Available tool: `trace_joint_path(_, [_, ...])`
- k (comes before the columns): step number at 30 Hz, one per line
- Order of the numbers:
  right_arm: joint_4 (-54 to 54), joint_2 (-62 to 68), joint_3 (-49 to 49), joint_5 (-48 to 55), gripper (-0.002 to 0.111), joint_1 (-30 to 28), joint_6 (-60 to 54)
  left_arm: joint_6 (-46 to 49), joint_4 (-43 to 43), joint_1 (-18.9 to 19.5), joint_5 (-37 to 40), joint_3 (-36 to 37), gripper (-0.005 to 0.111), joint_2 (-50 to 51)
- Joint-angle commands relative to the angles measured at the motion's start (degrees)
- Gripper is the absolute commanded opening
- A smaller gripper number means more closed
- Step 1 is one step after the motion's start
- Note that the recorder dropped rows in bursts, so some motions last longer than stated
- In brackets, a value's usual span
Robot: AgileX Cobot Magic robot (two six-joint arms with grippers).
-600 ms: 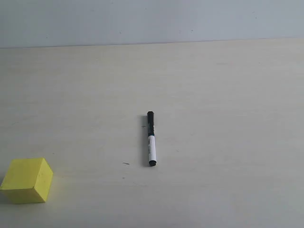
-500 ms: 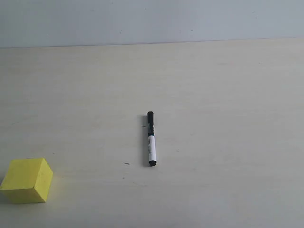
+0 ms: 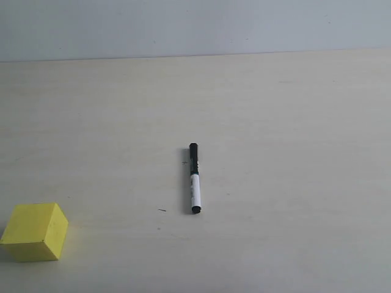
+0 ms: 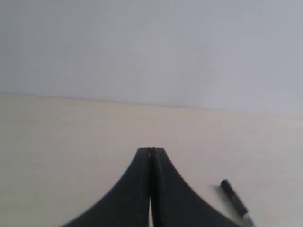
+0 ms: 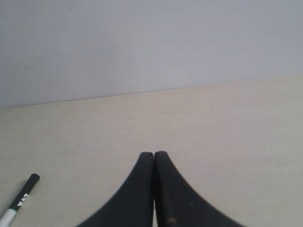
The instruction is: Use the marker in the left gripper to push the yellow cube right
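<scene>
The marker (image 3: pixel 194 178) lies flat near the middle of the table, black cap pointing to the far side, white barrel toward the near edge. It also shows as marker (image 4: pixel 235 200) and marker (image 5: pixel 19 202) at the edges of both wrist views. The yellow cube (image 3: pixel 35 231) sits at the near left of the table, well apart from the marker. My left gripper (image 4: pixel 151 150) is shut with nothing between its jaws, and the marker lies on the table off to its side. My right gripper (image 5: pixel 154 154) is also shut and empty. Neither arm shows in the exterior view.
The pale wooden table (image 3: pixel 281 122) runs back to a plain light wall (image 3: pixel 195 27). A tiny dark speck (image 3: pixel 162 210) lies left of the marker's near end.
</scene>
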Motion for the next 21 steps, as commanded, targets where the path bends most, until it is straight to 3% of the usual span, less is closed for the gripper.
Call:
trace_joint_path(1, [-0.22, -0.35, 0.27, -0.26, 0.000, -0.19, -0.17, -4.77, -7.98, 0.27, -6.12, 0.09, 0.000, -0.33])
trace_joint_path(8, [-0.22, -0.35, 0.27, -0.26, 0.000, -0.19, -0.17, -13.44, -9.80, 0.27, -15.18, 0.09, 0.000, -0.33])
trace_joint_path(11, [-0.22, -0.35, 0.27, -0.26, 0.000, -0.19, -0.17, -13.78, -9.69, 0.27, -24.29, 0.09, 0.000, -0.33])
trace_joint_path(16, [-0.22, -0.35, 0.27, -0.26, 0.000, -0.19, -0.17, -14.19, -8.65, 0.27, -19.18, 0.09, 0.000, -0.33])
trace_joint_path(19, [-0.22, -0.35, 0.27, -0.26, 0.000, -0.19, -0.17, -16.09, -7.28, 0.27, -24.60, 0.04, 0.000, 2.10])
trace_joint_path(21, [-0.22, -0.35, 0.27, -0.66, 0.000, -0.19, -0.17, -16.80, -2.70, 0.27, -24.62, -3.89, 0.000, 6.43])
